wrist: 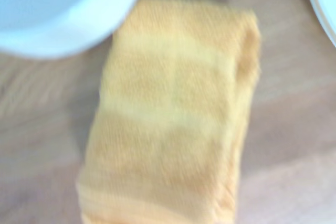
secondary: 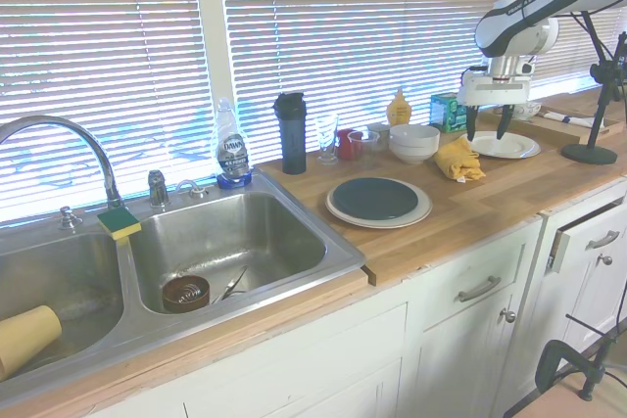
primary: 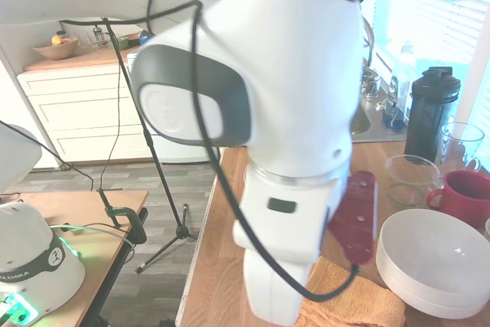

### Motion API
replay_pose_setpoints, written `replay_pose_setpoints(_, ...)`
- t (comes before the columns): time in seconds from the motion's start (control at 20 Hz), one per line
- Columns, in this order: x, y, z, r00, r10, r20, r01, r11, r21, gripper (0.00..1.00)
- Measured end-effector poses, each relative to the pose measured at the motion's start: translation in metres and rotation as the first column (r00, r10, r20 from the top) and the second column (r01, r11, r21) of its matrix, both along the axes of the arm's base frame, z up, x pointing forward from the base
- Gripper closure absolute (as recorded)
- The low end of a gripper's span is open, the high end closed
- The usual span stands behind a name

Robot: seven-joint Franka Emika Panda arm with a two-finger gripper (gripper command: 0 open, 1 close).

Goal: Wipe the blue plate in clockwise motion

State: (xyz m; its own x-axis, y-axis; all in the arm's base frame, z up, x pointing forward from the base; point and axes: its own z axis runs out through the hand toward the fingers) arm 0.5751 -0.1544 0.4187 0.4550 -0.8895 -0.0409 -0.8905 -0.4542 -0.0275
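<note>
The blue plate (secondary: 374, 198) is a dark teal round dish resting on a larger cream plate (secondary: 416, 212) on the wooden counter, right of the sink. My gripper (secondary: 487, 128) hangs open above the counter, well to the right of that plate, its two dark fingers pointing down over a folded orange cloth (secondary: 458, 160). The cloth (wrist: 173, 124) fills the wrist view, lying flat on the wood, and its edge (primary: 360, 300) shows beside my arm in the first exterior view. Nothing is held.
Stacked white bowls (secondary: 414, 142) stand just left of the cloth, also seen as a big white bowl (primary: 436, 262). A white plate (secondary: 506, 145) lies to the right. A red mug (primary: 467, 197), glass bowl (primary: 412, 178), black shaker bottle (secondary: 291, 132) and dish soap (secondary: 231, 149) line the window. The sink (secondary: 225, 242) is at left.
</note>
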Motion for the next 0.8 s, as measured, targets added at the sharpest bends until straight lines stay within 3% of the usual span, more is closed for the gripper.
replay_pose_setpoints(0.3,0.031,-0.007,-0.026,0.998,-0.044,-0.033,0.047,0.996,0.070,0.00)
replay_pose_setpoints(0.8,0.049,-0.030,-0.057,0.986,-0.146,-0.082,0.158,0.972,0.172,0.00)
